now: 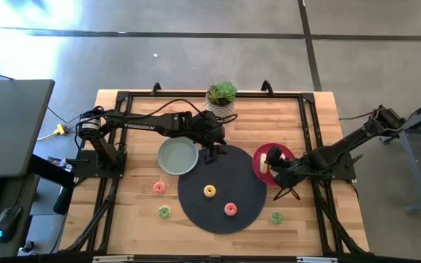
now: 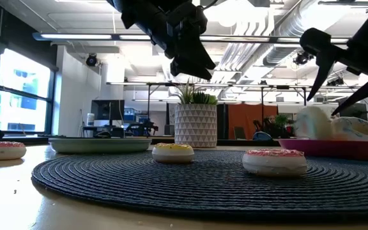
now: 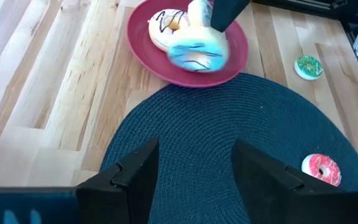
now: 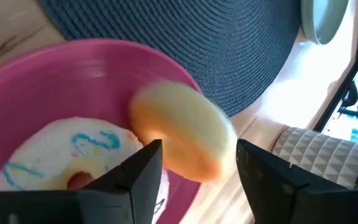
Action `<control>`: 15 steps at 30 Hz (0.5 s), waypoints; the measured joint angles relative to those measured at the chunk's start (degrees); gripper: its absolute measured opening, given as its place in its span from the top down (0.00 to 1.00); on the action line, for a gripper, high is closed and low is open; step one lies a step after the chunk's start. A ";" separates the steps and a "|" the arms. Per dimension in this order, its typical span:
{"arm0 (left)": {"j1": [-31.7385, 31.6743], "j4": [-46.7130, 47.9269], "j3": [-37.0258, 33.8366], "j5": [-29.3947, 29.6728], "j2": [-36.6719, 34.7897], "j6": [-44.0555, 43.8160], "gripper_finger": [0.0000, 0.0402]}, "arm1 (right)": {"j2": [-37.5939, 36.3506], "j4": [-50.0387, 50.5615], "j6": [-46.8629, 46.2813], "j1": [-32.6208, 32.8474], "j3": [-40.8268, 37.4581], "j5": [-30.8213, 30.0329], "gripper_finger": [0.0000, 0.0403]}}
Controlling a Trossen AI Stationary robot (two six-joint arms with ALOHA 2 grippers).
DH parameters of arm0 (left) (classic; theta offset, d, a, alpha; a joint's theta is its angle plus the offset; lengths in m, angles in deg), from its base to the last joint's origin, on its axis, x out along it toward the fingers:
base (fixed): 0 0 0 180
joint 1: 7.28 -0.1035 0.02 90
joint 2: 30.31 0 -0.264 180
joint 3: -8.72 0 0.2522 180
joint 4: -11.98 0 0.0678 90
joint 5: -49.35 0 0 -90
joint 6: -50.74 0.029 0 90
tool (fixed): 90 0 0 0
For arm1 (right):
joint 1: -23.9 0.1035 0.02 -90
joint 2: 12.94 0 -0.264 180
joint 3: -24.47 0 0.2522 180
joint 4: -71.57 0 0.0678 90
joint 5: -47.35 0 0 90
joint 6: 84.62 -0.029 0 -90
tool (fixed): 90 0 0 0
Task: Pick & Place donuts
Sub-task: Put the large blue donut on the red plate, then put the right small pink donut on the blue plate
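Observation:
My right gripper (image 1: 275, 166) hangs open over the red plate (image 1: 258, 157). On that plate a white donut with blue drizzle (image 4: 73, 155) lies flat, and a cream donut (image 4: 182, 134) stands tilted on it, just beyond the fingertips. A third white donut with dark drizzle (image 3: 169, 25) lies beside them. My left gripper (image 1: 212, 152) is open above the far-left part of the black mat (image 1: 247, 186), holding nothing. A yellow donut (image 1: 210, 191) and a pink one (image 1: 230, 209) lie on the mat. Pink (image 1: 159, 188) and green (image 1: 164, 212) donuts lie on the wood to its left, and another green one (image 1: 277, 217) to its right. My right gripper (image 4: 197, 168) stands open from above around the tilted cream donut's upper rim (image 4: 166, 143). I cannot tell whether either finger touches it. The donut's lower edge rests on the plate's contents.
An empty grey-green plate (image 1: 177, 156) sits left of the mat, right below my left arm's wrist. A potted plant (image 1: 221, 95) stands at the far edge. Black frame rails run along the table's sides. Bare wood lies near the table's front corners.

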 joint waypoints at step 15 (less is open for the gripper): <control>0.01 -0.15 0.00 0.22 0.00 -1.17 0.52 | 0.00 -4.13 1.13 0.00 0.02 -5.10 0.57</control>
